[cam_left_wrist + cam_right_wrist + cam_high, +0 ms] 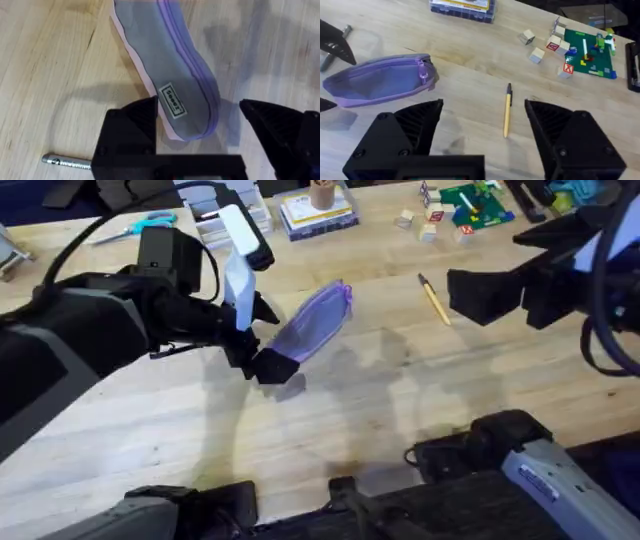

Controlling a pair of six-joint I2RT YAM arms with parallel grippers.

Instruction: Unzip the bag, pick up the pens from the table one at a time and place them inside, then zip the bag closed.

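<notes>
Scissors [140, 224] lie at the far left of the table [150, 440]. Right of them, the left gripper [200, 117] is spread around the near end of the bag [315, 322], its fingers [137, 117] on either side of the fabric without closing on it. A grey pen [65, 161] lies on the wood just beside that gripper. The bag slants toward the far right. The yellow pen [434, 299] lies right of it, apart. The right gripper [482, 127] hovers spread above the table, near that pen.
</notes>
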